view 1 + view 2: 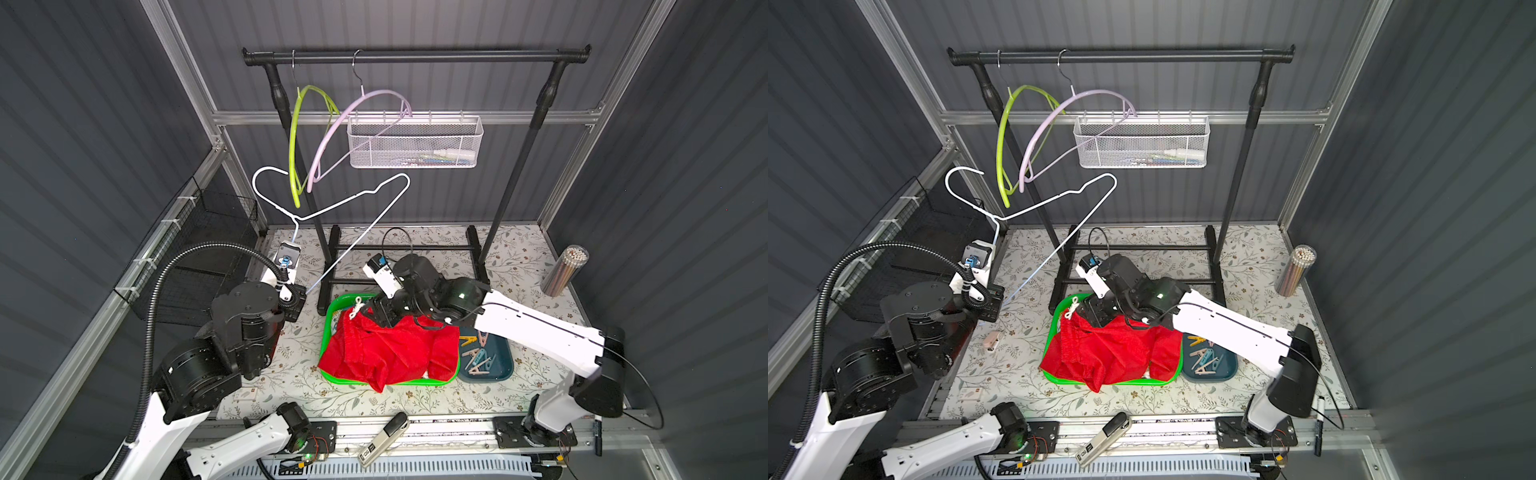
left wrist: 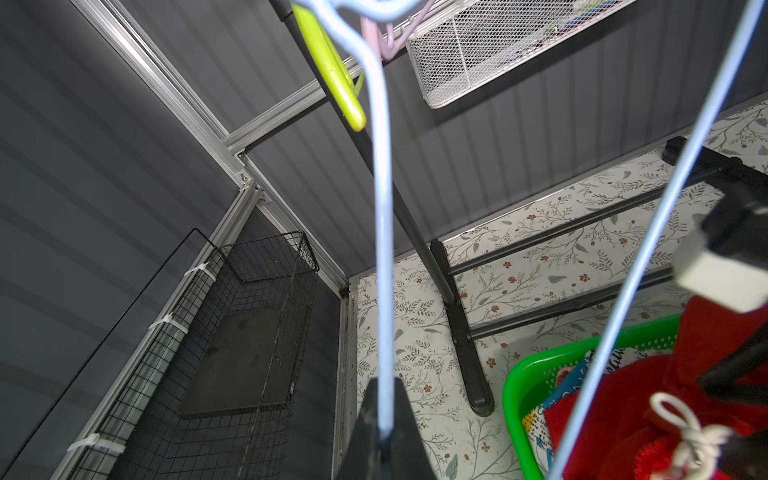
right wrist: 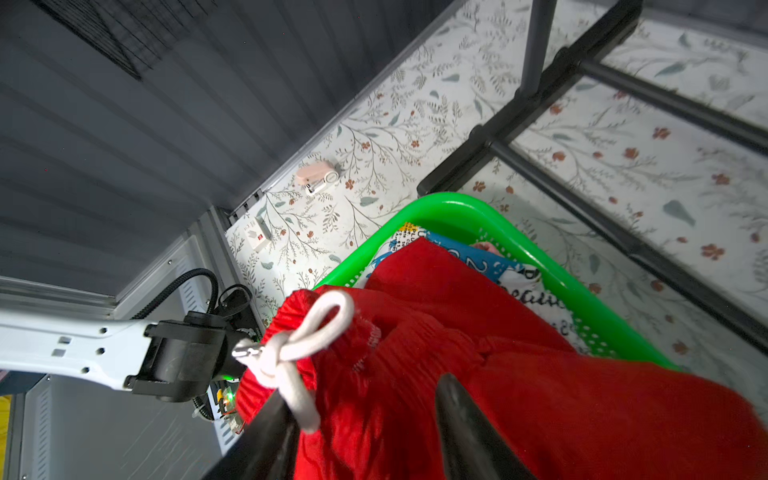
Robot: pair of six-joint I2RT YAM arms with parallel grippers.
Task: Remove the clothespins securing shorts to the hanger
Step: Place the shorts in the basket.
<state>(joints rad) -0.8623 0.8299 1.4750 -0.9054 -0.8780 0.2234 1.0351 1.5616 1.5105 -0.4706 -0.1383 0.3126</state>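
- Clamping the wire of the white hanger (image 2: 382, 249), the left gripper (image 2: 384, 436) was closed tight.
- The right gripper (image 3: 365, 395) had its jaws apart over the red shorts (image 1: 386, 353) heaped in the green basket (image 1: 325, 332).
- The clothespins (image 1: 478, 357) lay in the blue tray (image 1: 500, 368) beside it.

Red shorts (image 3: 519, 374) heaped in green basket (image 3: 453, 208), white drawstring (image 3: 320, 324) knotted, fingers (image 3: 469, 428) spread over fabric

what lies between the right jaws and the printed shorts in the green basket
The red shorts, heaped over the printed shorts; the right wrist view shows it, with the right gripper, jaws apart, over them.
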